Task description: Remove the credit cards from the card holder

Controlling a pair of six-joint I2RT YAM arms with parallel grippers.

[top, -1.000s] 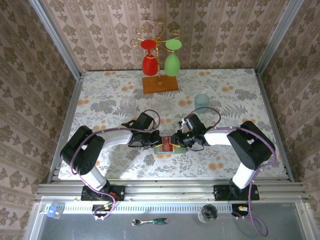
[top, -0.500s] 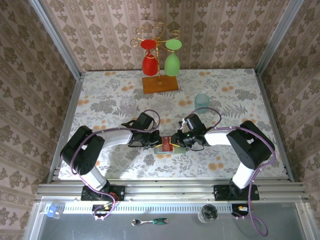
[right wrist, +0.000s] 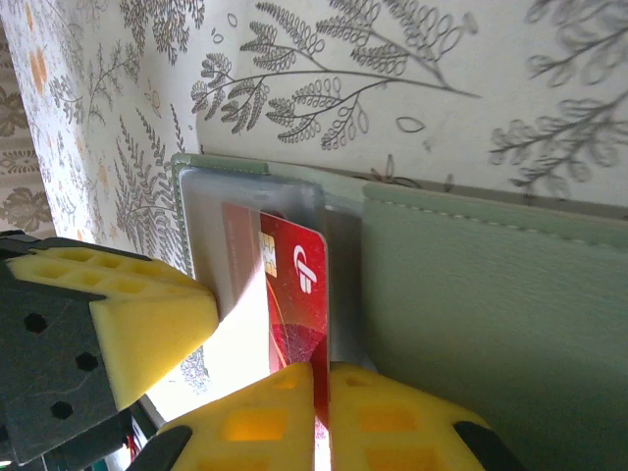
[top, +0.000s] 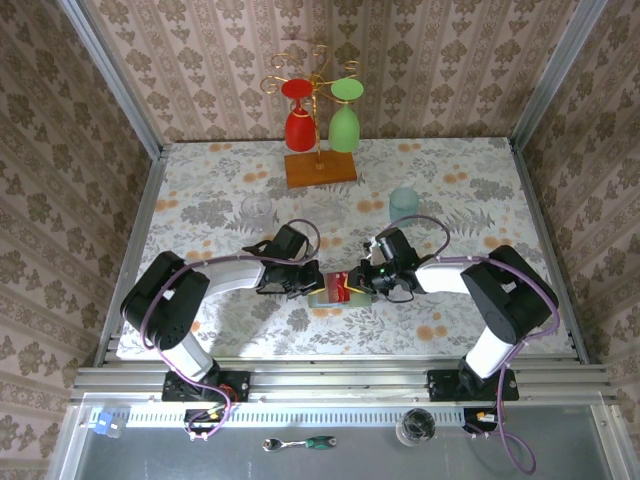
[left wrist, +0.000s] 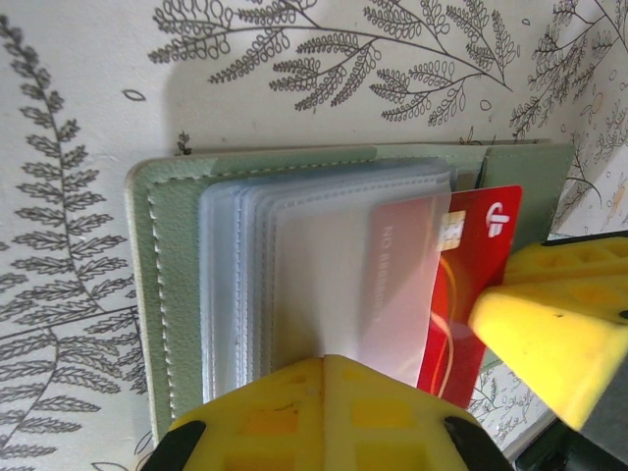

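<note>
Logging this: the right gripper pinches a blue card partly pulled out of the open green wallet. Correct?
No: the card is red, not blue, as the right wrist view shows. The right gripper pinches it, partly pulled out of the open green wallet.

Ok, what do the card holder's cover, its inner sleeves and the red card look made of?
The card holder: matte sage-green cover, stitched edge, probably leather or faux leather. The sleeves: soft translucent plastic; the card shows through. The red card: stiff glossy plastic, with printed logo and chip.

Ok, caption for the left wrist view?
Left gripper pins the open card holder while the right gripper grips a half-out red credit card.
</note>
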